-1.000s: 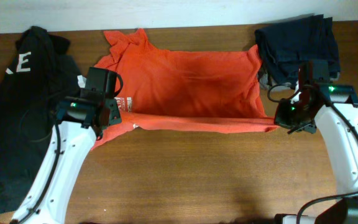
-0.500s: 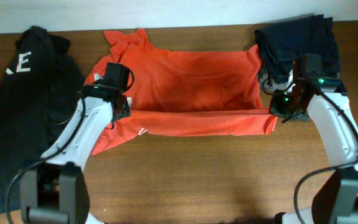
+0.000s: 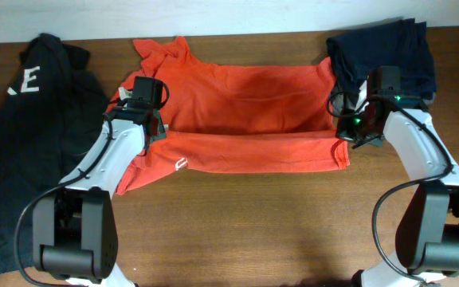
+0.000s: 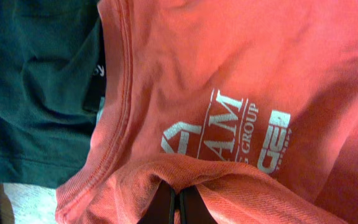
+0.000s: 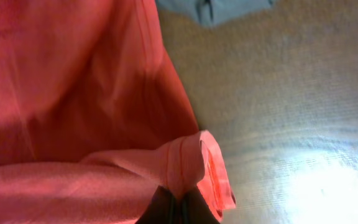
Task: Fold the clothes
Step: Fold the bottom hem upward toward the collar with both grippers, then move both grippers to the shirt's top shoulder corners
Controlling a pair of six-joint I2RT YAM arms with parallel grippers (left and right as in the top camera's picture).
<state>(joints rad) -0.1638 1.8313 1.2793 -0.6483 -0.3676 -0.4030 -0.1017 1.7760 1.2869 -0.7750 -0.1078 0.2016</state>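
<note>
Currently left tool (image 3: 157, 134) and right tool (image 3: 346, 137) each clench a thin edge of the shirt (image 3: 245, 100), so uneven pull could skew the fold.

An orange-red short-sleeved T-shirt (image 3: 245, 100) is laid widthwise across the far centre of the scene. Its far part is spread fairly flat, while a long near band (image 3: 253, 153) is doubled over on top of it, running from left to right. A small white logo (image 3: 180, 166) is shown at the band's near left end. The far-left sleeve (image 3: 159, 54) is crumpled. White lettering (image 4: 229, 134) is seen beside the ribbed collar (image 4: 114, 93), and the right hem corner (image 5: 191, 162) is bunched and raised.
</note>
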